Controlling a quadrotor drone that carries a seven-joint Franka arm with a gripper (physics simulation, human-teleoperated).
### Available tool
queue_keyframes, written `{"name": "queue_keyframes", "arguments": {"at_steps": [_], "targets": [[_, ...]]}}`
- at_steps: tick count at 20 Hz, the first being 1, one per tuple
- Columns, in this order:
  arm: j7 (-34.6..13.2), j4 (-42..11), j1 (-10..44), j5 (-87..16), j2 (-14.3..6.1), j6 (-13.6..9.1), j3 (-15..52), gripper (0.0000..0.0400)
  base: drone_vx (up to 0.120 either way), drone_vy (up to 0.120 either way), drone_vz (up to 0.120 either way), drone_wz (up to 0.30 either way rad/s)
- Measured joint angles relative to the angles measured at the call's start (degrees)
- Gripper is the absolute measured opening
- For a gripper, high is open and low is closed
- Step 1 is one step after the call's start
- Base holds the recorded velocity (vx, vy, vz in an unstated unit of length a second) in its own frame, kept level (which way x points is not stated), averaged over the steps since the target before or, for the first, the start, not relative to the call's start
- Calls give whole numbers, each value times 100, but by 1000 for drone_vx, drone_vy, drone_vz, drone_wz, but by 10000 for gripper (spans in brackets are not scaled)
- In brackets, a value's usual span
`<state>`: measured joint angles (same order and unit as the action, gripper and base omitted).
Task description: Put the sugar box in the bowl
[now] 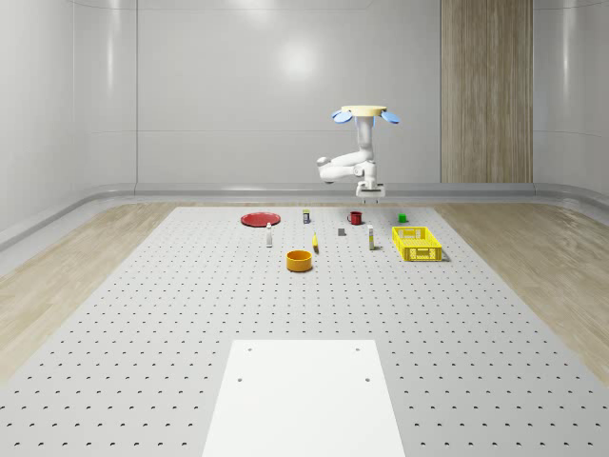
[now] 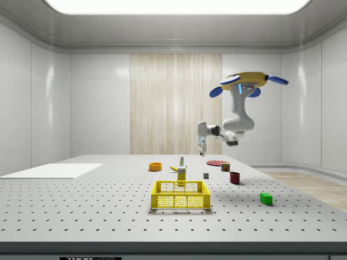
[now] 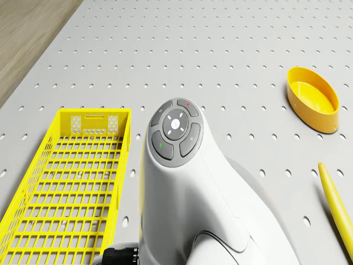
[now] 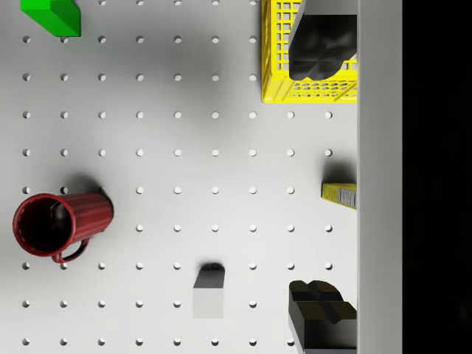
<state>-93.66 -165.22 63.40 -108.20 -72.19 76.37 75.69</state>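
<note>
Perforated table (image 1: 190,314), drone (image 1: 365,114) hovering above, arm bent downward, end effector (image 1: 372,194) open above sugar box (image 4: 340,195)

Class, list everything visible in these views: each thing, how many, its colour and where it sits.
sugar box: one, yellow, beside the basket
bowl: one, orange-yellow, mid-table
basket: one, yellow, whole-scene view's right
mug: one, red, far side
block: one, green, behind the basket
cube: one, grey, near the mug
plate: one, red, far left in the whole-scene view
banana: one, yellow, beside the bowl
bottle: one, whitish, near the plate
panel: one, white, table's near end
table: one, grey, perforated
drone: hovering above the mug area
arm: white, hanging below the drone
gripper: open, above the table
</note>
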Motion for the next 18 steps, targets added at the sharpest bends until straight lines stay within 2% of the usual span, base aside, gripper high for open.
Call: {"name": "queue_keyframes", "arguments": {"at_steps": [5,7,13,15,18], "targets": [[-31,7,33,56,-116,108,29,400,120,-8,-104,0],[-42,10,46,78,-162,150,40,400,120,-100,0,0],[-75,18,81,139,-291,270,70,400,120,0,0,0],[-85,20,92,158,-333,309,80,400,120,-80,0,0],[-100,24,109,186,-394,366,93,400,120,0,-27,0]]}}
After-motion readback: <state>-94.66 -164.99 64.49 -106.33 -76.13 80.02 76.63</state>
